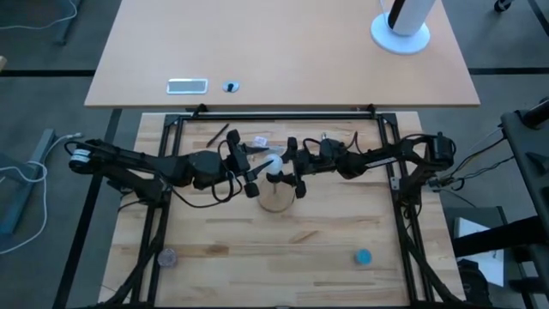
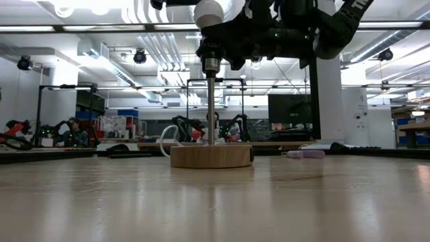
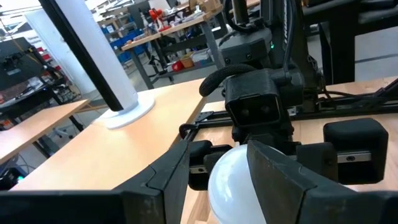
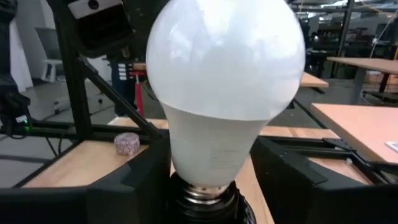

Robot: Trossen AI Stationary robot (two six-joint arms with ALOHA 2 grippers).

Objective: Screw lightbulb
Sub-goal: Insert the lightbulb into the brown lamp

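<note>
Right now your lightbulb (image 4: 224, 93) stands upright, long axis vertical, rounded dome up and greyish screw base down, seated in the black socket (image 2: 210, 64) at the top of a thin post (image 2: 211, 111). That post rises from the round wooden disc (image 2: 211, 156), which sits flat on the wooden table (image 1: 283, 249) about mid-table, between the two arms.

Look at your right gripper (image 4: 208, 180) first: its two dark fingers (image 4: 134, 180) stand either side of the bulb's neck and the socket collar. From the right wrist view you cannot tell whether they press on the neck or only flank it closely.

Your left gripper (image 3: 230, 180) reaches in from the opposite side. Its fingers (image 3: 283, 177) are spread around the white dome, one on each side. One finger overlaps the glass in the left wrist view, yet you cannot tell whether it truly touches.

From above, both of your arms stretch nearly level across the table and meet over the disc, wrists facing each other, with the bulb (image 1: 274, 166) showing white between them. In the low view the bulb (image 2: 208, 12) sits high to the left of the dark mass of your right arm.

Farther off on the wood lie a purple disc (image 1: 166, 257) near the left front corner and a blue disc (image 1: 364, 256) toward the right front. Beyond the frame, on the tan desk (image 1: 283, 51), rest a small silver rectangular object (image 1: 187, 85) and a white round-based stand (image 1: 401, 26).
</note>
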